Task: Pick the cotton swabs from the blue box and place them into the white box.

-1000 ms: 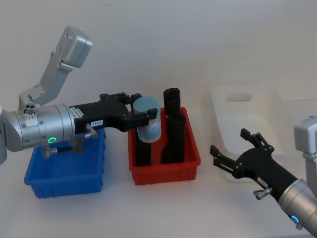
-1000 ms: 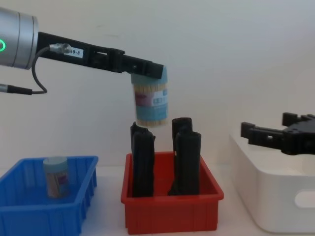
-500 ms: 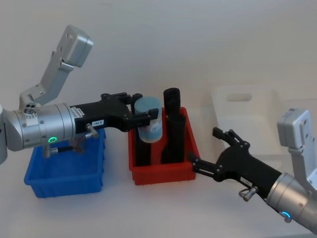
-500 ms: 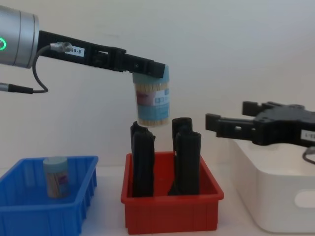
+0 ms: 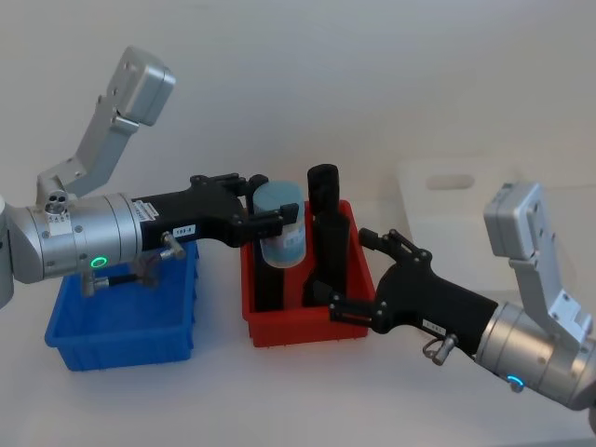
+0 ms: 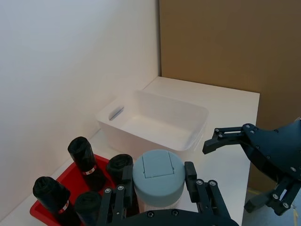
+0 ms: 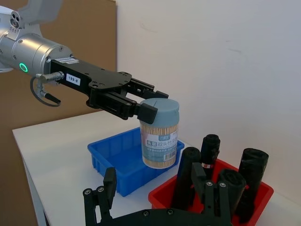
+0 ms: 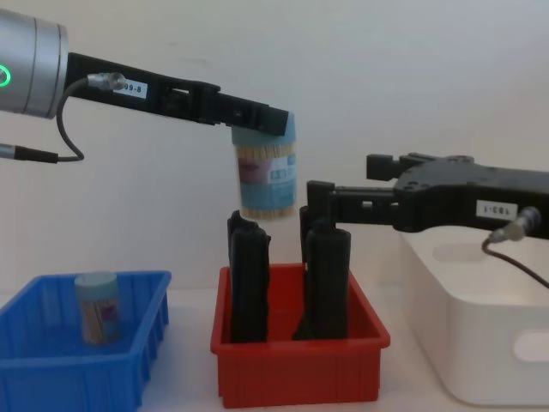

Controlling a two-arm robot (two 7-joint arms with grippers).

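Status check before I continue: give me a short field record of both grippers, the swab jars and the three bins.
left gripper: shut on a cotton swab jar, held upright in the air above the red bin
right gripper: open, holding nothing, reaching over the red bin's right side near the held jar
second cotton swab jar: standing in the blue box
white box: right of the red bin, no jar seen inside
red bin contents: upright black objects
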